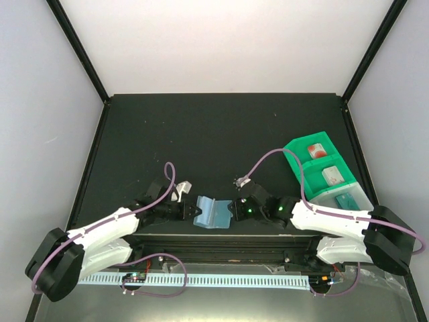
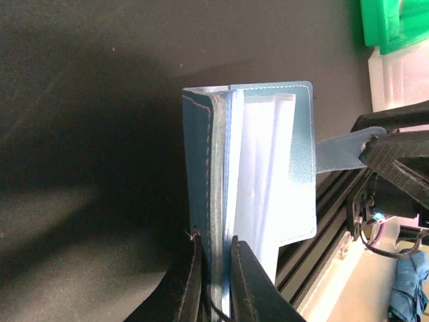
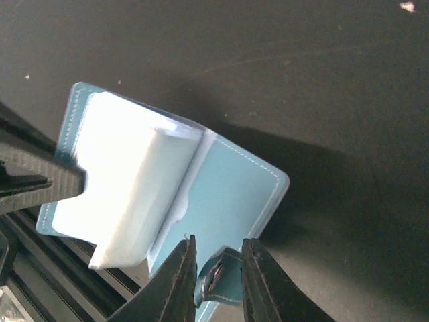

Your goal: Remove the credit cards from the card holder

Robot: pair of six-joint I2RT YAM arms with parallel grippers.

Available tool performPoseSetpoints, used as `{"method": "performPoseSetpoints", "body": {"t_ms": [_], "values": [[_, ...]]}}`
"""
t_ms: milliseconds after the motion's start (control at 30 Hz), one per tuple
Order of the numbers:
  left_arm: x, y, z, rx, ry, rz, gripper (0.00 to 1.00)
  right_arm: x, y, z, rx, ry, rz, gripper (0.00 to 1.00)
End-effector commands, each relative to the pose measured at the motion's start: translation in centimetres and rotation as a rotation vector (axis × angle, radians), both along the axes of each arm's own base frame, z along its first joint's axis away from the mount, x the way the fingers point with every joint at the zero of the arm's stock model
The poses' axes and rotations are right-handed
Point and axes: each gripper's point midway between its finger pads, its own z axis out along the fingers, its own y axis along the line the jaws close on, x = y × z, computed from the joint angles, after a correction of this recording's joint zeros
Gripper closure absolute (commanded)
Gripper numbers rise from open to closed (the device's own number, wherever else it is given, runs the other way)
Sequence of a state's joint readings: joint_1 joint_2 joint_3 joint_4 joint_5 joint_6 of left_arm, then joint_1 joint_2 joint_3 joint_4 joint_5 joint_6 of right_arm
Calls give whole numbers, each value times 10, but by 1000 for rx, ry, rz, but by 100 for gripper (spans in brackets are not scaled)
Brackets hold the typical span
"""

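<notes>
Left gripper (image 2: pixel 214 240) was clamped on a cover edge of the card holder (image 1: pixel 213 213), which was half open between the arms at the table's near edge. The right gripper (image 3: pixel 218 243) straddled its closing tab (image 3: pixel 218 278) — gripping or just flanking, I couldn't tell. The job looked nearly finished: the green tray (image 1: pixel 310 137) and the clear white bin beside it held three credit cards, one per compartment — the red-blotched white card (image 1: pixel 315 151), the grey card (image 1: pixel 332 176) and the teal card (image 1: pixel 347 200). The holder's clear sleeves (image 3: pixel 134 181) looked empty.
</notes>
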State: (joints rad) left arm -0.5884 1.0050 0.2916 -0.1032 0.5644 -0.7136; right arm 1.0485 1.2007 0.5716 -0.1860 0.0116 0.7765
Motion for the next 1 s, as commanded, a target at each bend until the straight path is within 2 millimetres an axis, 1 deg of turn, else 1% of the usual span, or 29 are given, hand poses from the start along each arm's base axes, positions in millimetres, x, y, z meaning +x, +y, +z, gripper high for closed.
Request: {"method": "performPoseSetpoints", "body": {"t_ms": [0,67,133,167,233,333,400,600,667,733,800,867,967], "values": [[1,-8,18,-78,-39,-20,93,4,-6,-1,-40,-18,-24,75],[1,-7,20,-81,-40,-11,90,4,-6,3,-37,-19,-21,68],[2,-7,21,-83,-42,-4,88,4,-4,6,-40,-14,-19,65],[1,-7,22,-84,-42,-5,89,3,-3,8,-34,-7,-15,64],[2,-6,22,-79,-43,-1,97,0,3,13,-11,10,4,63],[4,0,18,-41,-43,26,98,-4,11,23,36,27,21,60],[4,4,17,-18,-41,40,98,-4,15,28,64,33,22,57],[4,10,17,27,-42,51,92,-5,27,46,131,50,31,53],[5,12,16,42,-41,57,87,-4,28,52,148,44,21,49],[4,12,17,43,-42,57,86,-2,27,58,166,36,5,45],[3,11,19,32,-39,51,86,-2,28,62,195,32,-1,43],[3,8,23,13,-42,45,86,-4,32,62,227,40,10,42],[3,8,27,-2,-49,49,78,-9,40,54,239,73,44,42]]}}
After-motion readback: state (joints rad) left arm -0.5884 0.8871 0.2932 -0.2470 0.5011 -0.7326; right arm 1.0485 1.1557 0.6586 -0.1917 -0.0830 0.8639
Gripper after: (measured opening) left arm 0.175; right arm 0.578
